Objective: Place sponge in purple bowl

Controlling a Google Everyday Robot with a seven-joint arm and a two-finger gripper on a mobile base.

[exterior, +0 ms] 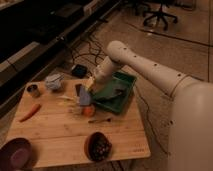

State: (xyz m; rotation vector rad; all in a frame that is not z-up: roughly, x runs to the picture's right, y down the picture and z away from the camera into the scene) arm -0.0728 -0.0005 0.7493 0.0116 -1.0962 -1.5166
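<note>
Currently: gripper [86, 95] just left of the green tray [125, 80], fingers shut on the sponge [85, 98] above the worktop [60, 135]; carry step, next toward purple bowl [17, 153], far front-left of tray.

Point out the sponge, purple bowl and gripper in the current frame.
sponge [85, 98], camera view, on its blue-grey face, held at the gripper.
purple bowl [17, 153], camera view, on its purple interior, at the table's front left corner.
gripper [86, 93], camera view, at its tip, shut on the sponge above the table.

2 bowls [18, 152] (1 purple), 1 claw [85, 96]
</note>
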